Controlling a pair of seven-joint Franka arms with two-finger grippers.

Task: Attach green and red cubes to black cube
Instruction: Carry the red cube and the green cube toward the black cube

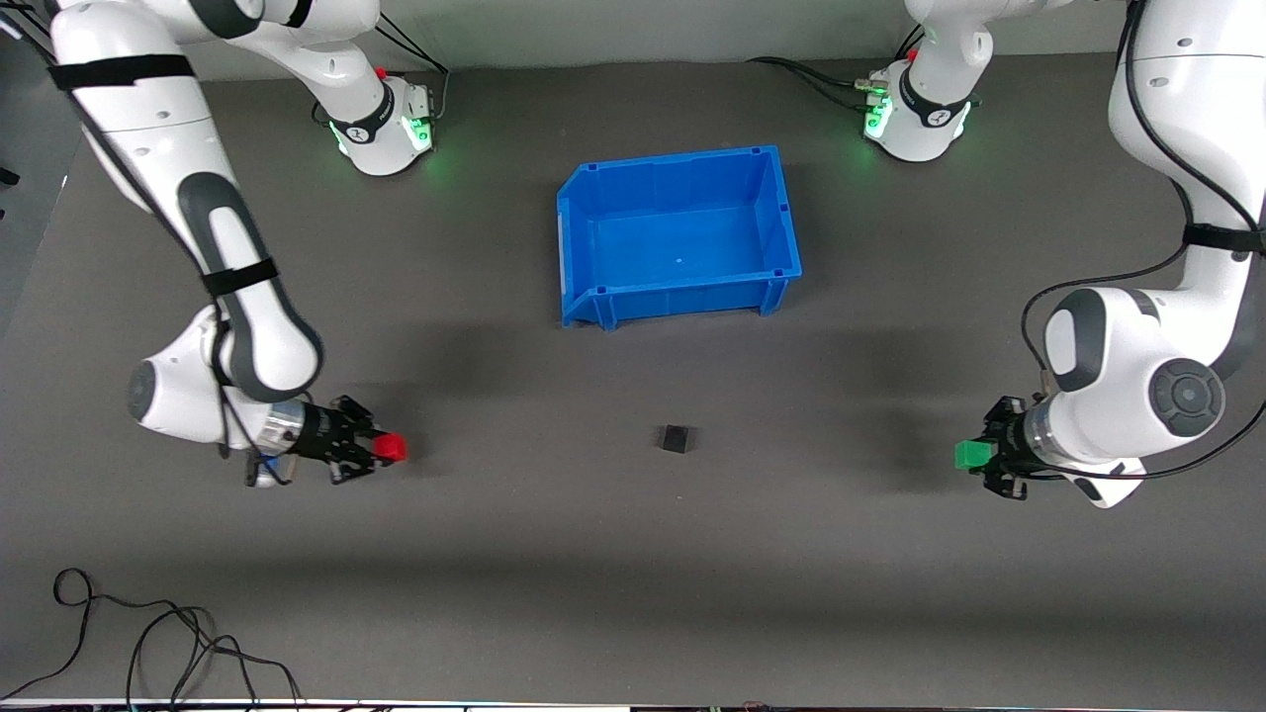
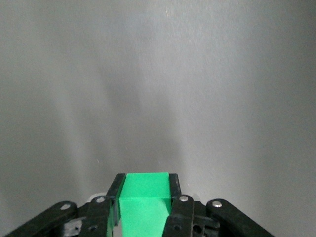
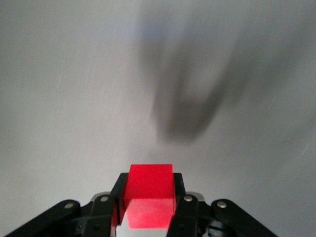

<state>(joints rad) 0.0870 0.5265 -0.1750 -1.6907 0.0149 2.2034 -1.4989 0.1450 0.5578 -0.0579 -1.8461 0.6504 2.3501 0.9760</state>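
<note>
The black cube (image 1: 676,438) sits alone on the grey mat, nearer to the front camera than the blue bin. My left gripper (image 1: 979,454) is shut on the green cube (image 1: 972,454) over the mat toward the left arm's end; the cube also shows between the fingers in the left wrist view (image 2: 144,200). My right gripper (image 1: 386,450) is shut on the red cube (image 1: 392,448) over the mat toward the right arm's end; the cube also shows in the right wrist view (image 3: 149,192). Both grippers point mostly down at the mat, each well apart from the black cube.
A blue bin (image 1: 781,213) stands empty at mid-table, nearer to the arm bases than the black cube. Loose black cables (image 1: 148,643) lie at the table's front edge toward the right arm's end.
</note>
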